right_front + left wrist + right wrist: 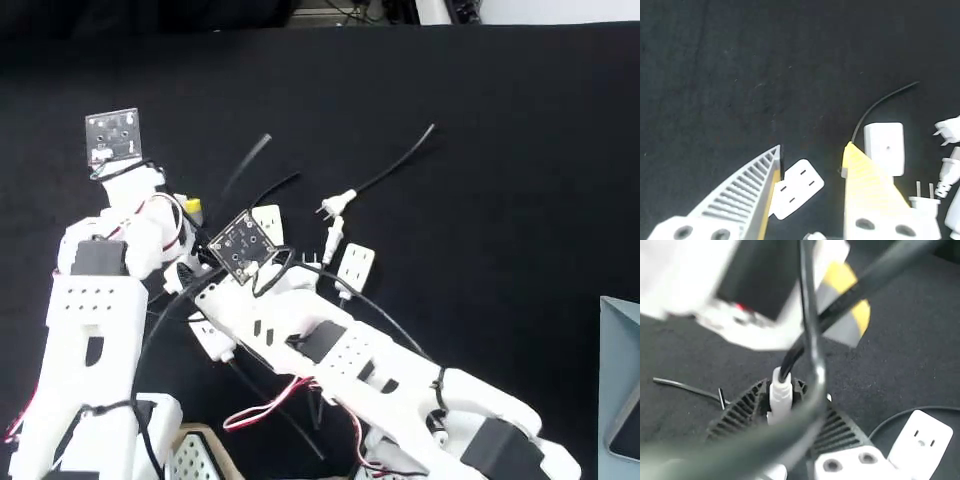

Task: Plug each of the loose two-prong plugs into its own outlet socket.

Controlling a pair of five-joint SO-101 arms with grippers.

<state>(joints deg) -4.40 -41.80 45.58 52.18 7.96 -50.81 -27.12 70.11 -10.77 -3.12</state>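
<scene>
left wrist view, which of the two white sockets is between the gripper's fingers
The slotted socket, slots facing up, lies between the left gripper's fingers. The plain-faced socket by the black cable sits outside, beyond the yellow finger.

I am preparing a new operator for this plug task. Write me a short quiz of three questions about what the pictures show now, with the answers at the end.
1. True or false: the left gripper is shut.
2. What does the right gripper hold?
A. a white plug on a black cord
B. a screwdriver
C. nothing
3. Fill in: in the left wrist view, a white ____ lies between the left gripper's fingers.

Key
1. False: it is open.
2. A
3. outlet socket
</scene>
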